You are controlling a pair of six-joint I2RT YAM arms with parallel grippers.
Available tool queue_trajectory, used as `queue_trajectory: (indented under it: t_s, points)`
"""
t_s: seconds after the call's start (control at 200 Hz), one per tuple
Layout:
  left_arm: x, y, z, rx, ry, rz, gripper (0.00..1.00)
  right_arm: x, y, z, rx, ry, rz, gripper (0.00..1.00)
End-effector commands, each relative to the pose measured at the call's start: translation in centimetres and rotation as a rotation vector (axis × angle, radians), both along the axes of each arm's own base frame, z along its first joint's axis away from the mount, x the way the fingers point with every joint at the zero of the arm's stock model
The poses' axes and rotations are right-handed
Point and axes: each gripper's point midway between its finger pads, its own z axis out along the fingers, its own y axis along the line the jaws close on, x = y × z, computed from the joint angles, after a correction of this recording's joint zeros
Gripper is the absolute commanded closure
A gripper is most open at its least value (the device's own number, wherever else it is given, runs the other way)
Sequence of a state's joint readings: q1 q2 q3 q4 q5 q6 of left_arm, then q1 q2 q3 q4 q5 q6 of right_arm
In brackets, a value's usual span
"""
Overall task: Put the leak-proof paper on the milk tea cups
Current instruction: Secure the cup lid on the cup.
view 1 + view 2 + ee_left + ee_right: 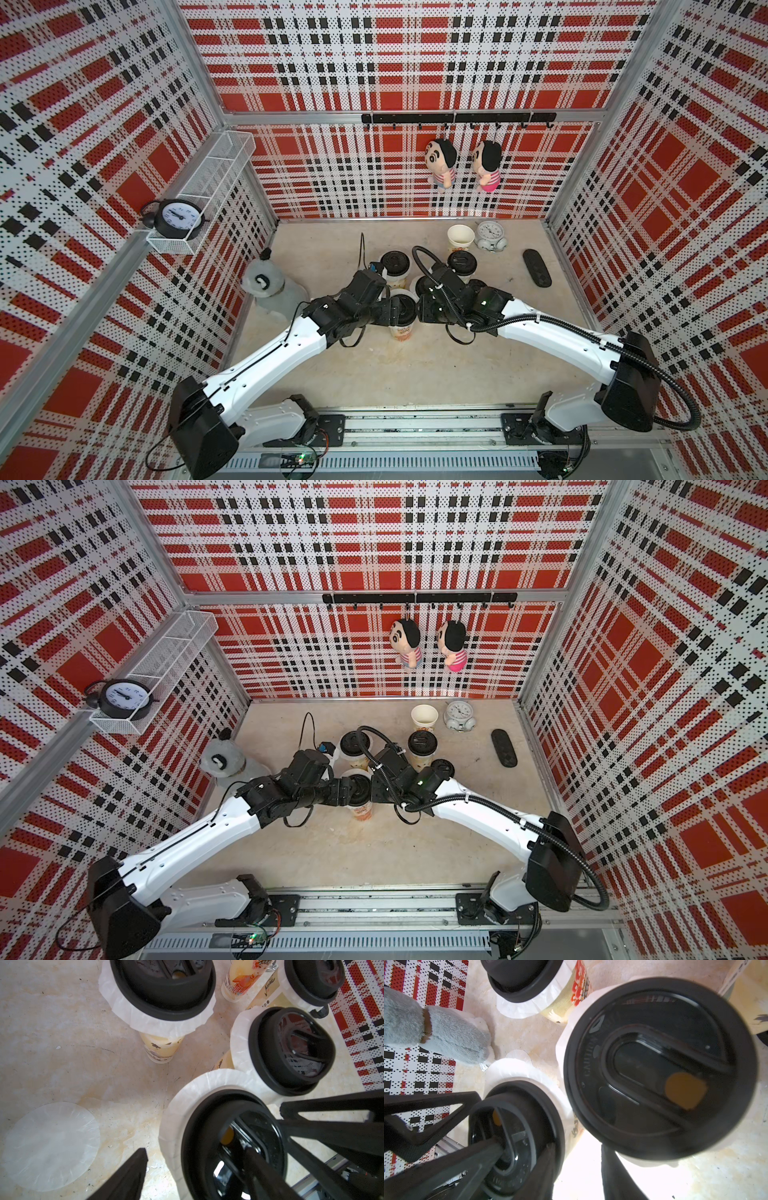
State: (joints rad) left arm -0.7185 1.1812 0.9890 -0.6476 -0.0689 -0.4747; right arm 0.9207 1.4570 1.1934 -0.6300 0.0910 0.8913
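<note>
1. In both top views the left arm (266, 353) reaches in from 7 o'clock and the right arm (552, 332) from 5 o'clock. Both are stretched low with wrists tipped down, meeting nose to nose over one milk tea cup (401, 332) at the middle of the table (415, 374).
2. The left gripper (195, 1150) has its fingers spread wide. One tip rests in the recess of that cup's black lid (542, 1103). The other hangs outside the rim on the 9 o'clock side, and nothing is pinched.
3. The right gripper (577, 1147) has its fingers parted by a narrower gap. They straddle the same rim from 3 o'clock, one tip over the lid and one outside, gripping nothing.
4. One round of leak-proof paper (176, 1109) sits between this lid and the cup mouth, its edge sticking out all round. The lidded neighbours at 12 o'clock (158, 1020) and 1 o'clock (239, 1043) show the same collar. A loose sheet (49, 1147) lies flat on the table toward 9 o'clock.
5. An uncovered cup (460, 237) stands at 1 o'clock near the back wall.
6. The paper is thin, translucent and crinkled. The lids are glossy moulded plastic. The cups are tapered with orange print, the fingers are matte black with triangular cut-outs, and the tabletop is mottled beige.
</note>
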Motion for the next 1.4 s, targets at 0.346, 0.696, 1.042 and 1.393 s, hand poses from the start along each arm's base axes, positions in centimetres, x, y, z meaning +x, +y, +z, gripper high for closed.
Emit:
queue_trajectory:
  t_s: [0.346, 0.696, 1.042, 1.393]
  points:
    - [-1.8, 2.8, -4.0, 0.086, 0.120, 0.015, 0.24, 0.0, -0.7, 2.9, -0.083, -0.055, 0.035, 0.56]
    - [-1.4, 2.5, -4.1, 0.082, 0.118, 0.007, 0.24, 0.8, 2.6, 3.1, -0.022, -0.052, 0.079, 0.49]
    - [-1.3, 2.2, -4.1, 0.075, 0.118, 0.000, 0.24, 0.8, 3.8, 2.7, -0.014, -0.037, 0.081, 0.50]
    - [-1.3, 1.9, -4.0, 0.069, 0.115, -0.007, 0.24, 0.4, 3.6, 1.5, -0.037, -0.009, 0.073, 0.49]
